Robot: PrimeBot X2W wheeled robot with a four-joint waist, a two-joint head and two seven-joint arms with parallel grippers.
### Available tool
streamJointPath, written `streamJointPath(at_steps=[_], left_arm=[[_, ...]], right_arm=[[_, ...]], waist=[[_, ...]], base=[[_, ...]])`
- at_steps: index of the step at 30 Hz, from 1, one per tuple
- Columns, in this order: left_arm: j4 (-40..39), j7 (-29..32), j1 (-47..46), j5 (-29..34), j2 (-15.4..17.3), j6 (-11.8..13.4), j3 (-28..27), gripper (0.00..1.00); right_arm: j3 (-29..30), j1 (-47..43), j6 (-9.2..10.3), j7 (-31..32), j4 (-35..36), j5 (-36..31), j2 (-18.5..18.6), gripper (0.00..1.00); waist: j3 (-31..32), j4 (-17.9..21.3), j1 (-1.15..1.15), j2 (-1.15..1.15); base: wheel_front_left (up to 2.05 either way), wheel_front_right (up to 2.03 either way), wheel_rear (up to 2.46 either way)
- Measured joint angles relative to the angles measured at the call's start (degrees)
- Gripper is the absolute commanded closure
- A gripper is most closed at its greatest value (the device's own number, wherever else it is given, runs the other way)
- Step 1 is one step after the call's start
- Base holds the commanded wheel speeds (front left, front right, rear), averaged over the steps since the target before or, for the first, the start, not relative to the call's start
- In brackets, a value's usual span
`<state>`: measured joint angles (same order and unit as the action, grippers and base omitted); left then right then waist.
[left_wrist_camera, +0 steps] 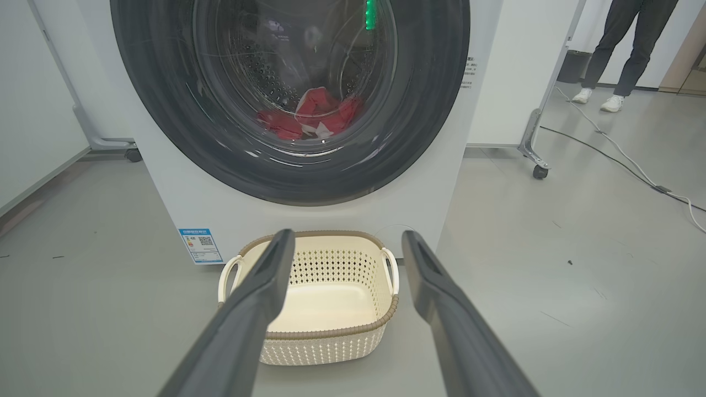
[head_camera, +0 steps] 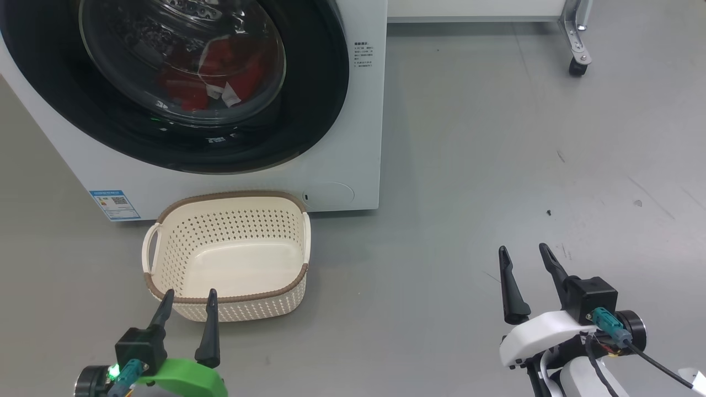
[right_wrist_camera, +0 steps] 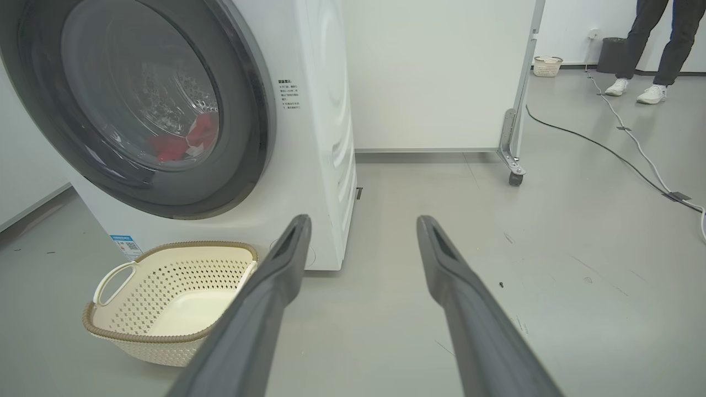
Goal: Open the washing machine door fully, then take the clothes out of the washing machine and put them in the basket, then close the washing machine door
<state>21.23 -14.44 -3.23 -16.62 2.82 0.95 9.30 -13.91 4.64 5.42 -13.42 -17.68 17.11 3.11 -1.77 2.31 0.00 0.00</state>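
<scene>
The white washing machine stands at the upper left, and its black-rimmed washing machine door sits shut against the front. Red clothes lie inside the drum behind the glass, also seen as clothes and clothes. The cream basket rests on the floor below the door and holds nothing; it shows too as basket and basket. My left gripper hangs open just before the basket's near rim. My right gripper stands open over bare floor to the right.
A white wheeled panel with a caster stands behind and right of the machine. A person's legs stand at the far right, by a dark bin and a cable running across the grey floor.
</scene>
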Motion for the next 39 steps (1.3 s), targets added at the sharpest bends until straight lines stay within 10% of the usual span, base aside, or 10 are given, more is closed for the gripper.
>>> streamJointPath(at_steps=[29, 30, 32, 39], left_arm=[[-1.58, 0.00, -2.46, 0.94, -0.18, -0.32, -0.22, 0.00], [-1.68, 0.00, -2.65, 1.01, -0.18, -0.34, -0.22, 0.00], [-1.88, 0.00, -2.74, 1.01, -0.19, -0.71, -0.22, 0.00], [-2.70, 0.00, -4.64, 1.08, -0.25, -1.02, -0.01, 0.00]], right_arm=[[0.60, 2.35, -0.07, -0.36, 2.27, 0.30, 0.00, 0.00], [0.71, 2.61, -0.08, -0.46, 2.59, 0.48, 0.00, 0.13], [0.89, 3.29, -0.35, -0.51, 3.35, 1.08, -0.01, 0.99], [1.53, 6.64, -2.93, -0.52, 5.91, 4.23, -0.03, 1.00]], waist=[[-4.47, -0.96, 0.00, 0.00], [-4.85, -1.06, 0.00, 0.00], [-5.66, -1.30, 0.00, 0.00], [-8.78, -2.22, 0.00, 0.00]], base=[[0.00, 0.00, 0.00], [0.00, 0.00, 0.00], [0.00, 0.00, 0.00], [0.00, 0.00, 0.00]])
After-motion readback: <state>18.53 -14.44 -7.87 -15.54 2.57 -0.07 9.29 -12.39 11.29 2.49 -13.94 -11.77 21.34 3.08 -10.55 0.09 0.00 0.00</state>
